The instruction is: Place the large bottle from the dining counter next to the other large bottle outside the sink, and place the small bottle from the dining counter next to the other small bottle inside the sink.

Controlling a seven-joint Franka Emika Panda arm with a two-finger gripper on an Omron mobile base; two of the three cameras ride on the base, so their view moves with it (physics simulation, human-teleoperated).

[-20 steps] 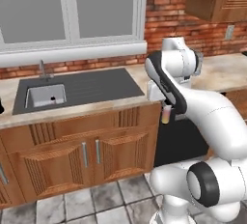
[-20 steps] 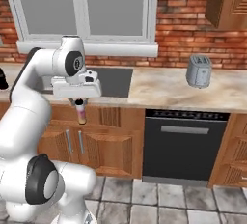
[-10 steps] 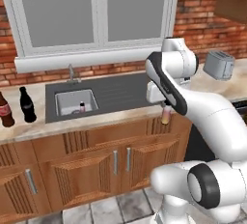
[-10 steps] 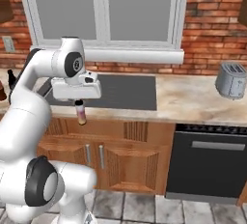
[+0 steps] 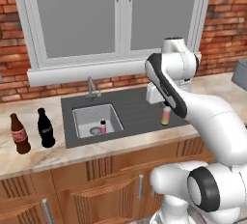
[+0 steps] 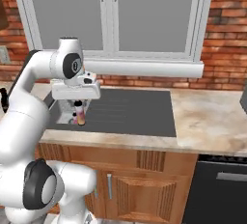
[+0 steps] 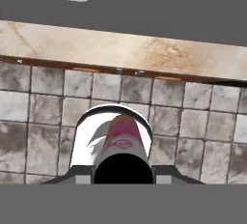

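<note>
Gripper hangs over the tiled floor in front of the table, clamped on the small bottle, which points downward from it with its pink and yellow body below the fingers. From the right base camera the same bottle sits under the white hand, in front of the sink. Looking along the gripper, the bottle runs straight away from the fingertips, its pink label and black cap nearest, with the table edge and tiled floor beyond.

Well to the gripper's left in the left base view, down in the sink basin, stands the other small bottle. Farther left still, on the table outside the sink, two large dark bottles stand upright side by side: one with a black label and one with a red label.
</note>
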